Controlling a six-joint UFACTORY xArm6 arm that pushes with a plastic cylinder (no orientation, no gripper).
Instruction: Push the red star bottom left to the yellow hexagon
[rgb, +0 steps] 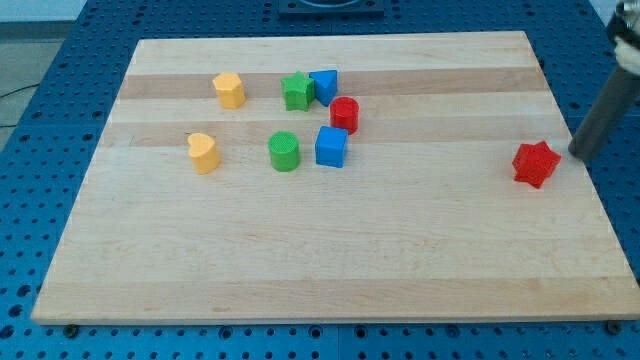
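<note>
The desk (330, 260) is pale wood, made of planks joined side by side, with lengthwise grain and a smooth, low-sheen finish. Beyond its edges lies a blue perforated base (40, 70) that looks like painted metal.

The blocks appear to be moulded or printed plastic, matt, with fine ribbing visible on the green cylinder (284, 152) and red cylinder (344, 114). The red star (535, 164) near the desk's right edge, the yellow hexagon (229, 90), the blue cube (331, 146) and the yellow heart (204, 153) look alike in finish.

The rod ending in my tip (577, 155) is dark, smooth and matt.
</note>
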